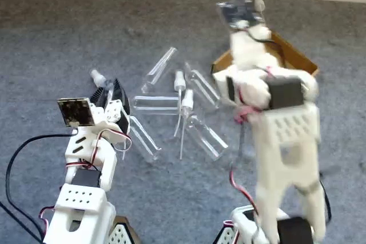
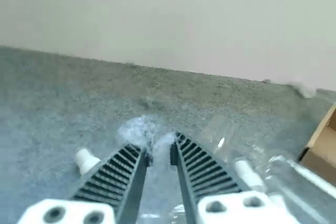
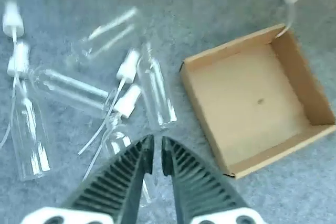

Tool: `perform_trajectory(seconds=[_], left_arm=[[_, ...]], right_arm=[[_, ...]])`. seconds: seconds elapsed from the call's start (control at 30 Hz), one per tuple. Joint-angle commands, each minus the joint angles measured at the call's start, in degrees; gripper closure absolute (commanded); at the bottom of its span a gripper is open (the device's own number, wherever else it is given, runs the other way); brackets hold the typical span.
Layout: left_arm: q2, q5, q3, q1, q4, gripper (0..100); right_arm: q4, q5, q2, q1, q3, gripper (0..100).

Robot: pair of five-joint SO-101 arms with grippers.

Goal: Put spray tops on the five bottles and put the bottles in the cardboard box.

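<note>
Nearest its own camera, the left gripper [image 2: 160,150] has its ribbed jaws shut, low over the grey carpet [image 1: 57,38]. A loose spray top [image 2: 84,160] lies just beside it, on the side away from the cardboard box [image 3: 257,103]. The left wrist view catches the box as a brown corner at its edge, well apart from that gripper.

The right gripper [image 3: 156,148] hangs above the carpet, its jaws all but pressed together and gripping nothing. Beyond its tips, the right wrist view lays out the bottles [image 3: 157,95]. They are clear, lie on their sides, and are scattered beside the box, all outside it. Two spray tops [image 3: 127,66] with trailing tubes lie among them, near the box. That view looks straight down onto the box's brown floor, whereas in the high view the right arm [image 1: 286,124] covers much of the box.
</note>
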Motion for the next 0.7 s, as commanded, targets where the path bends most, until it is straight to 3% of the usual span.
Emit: perform_trajectory(seconds=[0.0,0.13,0.4,0.57,0.67], left_arm=[[-1.2,-14.9,-3.2,1.4,0.3,100],[-2.4,-19.3,-4.4,1.2,7.9,100],[-23.7,-19.3,-6.3,1.7,36.3,100],[-39.2,-19.4,1.6,1.2,43.3,100],[-39.4,-19.4,3.6,0.0,44.5,100]], right_arm=[[0.3,-0.4,-12.2,2.2,4.2,99.4],[-1.0,-0.7,-22.5,2.6,13.6,99.4],[-18.1,-0.7,-39.2,2.7,36.3,98.9],[-19.3,-0.8,-39.8,2.7,44.3,98.9],[-19.8,-0.9,-42.0,2.7,46.5,99.1]])
